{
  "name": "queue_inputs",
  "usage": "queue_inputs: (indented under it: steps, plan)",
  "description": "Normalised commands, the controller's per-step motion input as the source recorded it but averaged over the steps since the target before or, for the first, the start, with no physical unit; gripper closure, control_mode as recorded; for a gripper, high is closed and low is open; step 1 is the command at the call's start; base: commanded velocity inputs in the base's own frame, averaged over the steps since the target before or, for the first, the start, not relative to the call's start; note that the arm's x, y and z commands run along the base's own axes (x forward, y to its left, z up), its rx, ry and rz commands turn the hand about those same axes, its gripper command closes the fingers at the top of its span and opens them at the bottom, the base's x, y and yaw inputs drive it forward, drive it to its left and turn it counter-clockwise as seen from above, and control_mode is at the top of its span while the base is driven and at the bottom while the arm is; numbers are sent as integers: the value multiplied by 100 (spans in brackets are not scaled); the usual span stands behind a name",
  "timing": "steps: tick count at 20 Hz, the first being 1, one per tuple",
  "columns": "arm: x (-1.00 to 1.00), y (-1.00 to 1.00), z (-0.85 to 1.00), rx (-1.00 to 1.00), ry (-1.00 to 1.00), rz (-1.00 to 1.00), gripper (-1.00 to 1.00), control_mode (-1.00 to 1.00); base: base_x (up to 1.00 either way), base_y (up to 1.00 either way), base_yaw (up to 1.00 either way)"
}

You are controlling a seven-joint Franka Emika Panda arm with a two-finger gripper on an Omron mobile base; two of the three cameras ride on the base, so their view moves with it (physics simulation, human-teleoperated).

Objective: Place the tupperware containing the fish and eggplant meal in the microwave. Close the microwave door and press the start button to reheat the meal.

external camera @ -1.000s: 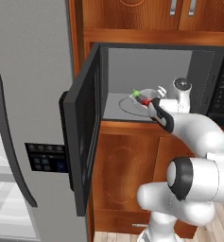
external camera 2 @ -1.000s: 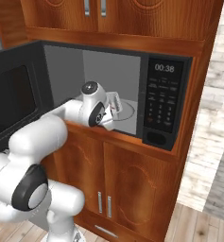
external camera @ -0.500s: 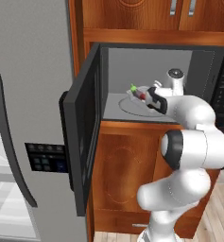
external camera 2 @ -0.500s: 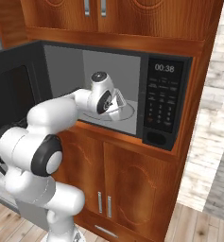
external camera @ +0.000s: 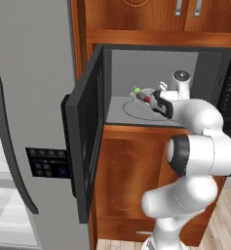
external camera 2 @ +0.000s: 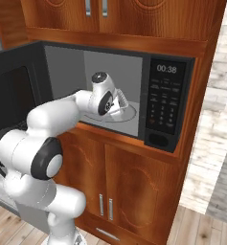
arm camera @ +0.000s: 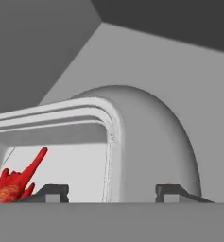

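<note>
The microwave (external camera: pixel 214 63) stands open, its door (external camera: pixel 87 146) swung out to the left. Inside the grey cavity, the clear tupperware (external camera: pixel 142 95) sits over the round turntable (external camera 2: pixel 129 115). It holds the meal: the red fish (arm camera: pixel 19 177) and the eggplant, whose green stem (external camera: pixel 136 90) sticks up. My gripper (arm camera: pixel 111 193) reaches into the cavity at the tray's right end. Its fingertips (arm camera: pixel 52 191) stand wide apart, open, on either side of the tray's rim (arm camera: pixel 111 123) without touching it. The button strip (external camera 2: pixel 164 105) is on the microwave's right side.
The tall grey fridge (external camera: pixel 24 122) stands left of the open door, its handle (external camera: pixel 9 156) close by. Wooden cabinets (external camera 2: pixel 129 191) lie below the microwave, with more above it. The cavity walls (arm camera: pixel 47 52) close in around the hand.
The arm pushed deeper into the cavity carrying the tupperware. The jaws, shut on its rim before, have spread apart and let it go.
</note>
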Motion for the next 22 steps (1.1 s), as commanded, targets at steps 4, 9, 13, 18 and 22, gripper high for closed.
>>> queue_inputs:
  steps: [4, 9, 13, 18, 22]
  plan:
    - [-99, 24, 7, -10, -27, 1, -100, -100, 0, 0, 0]
    - [-100, 13, 38, -10, -23, 8, -100, -100, 0, 0, 0]
    - [-100, 1, 62, -12, -13, 15, -100, -100, 0, 0, 0]
    - [-98, 0, 76, -13, -6, 18, -100, -100, 0, 0, 0]
    - [-86, 0, 80, -13, -1, 20, -100, -100, 0, 0, 0]
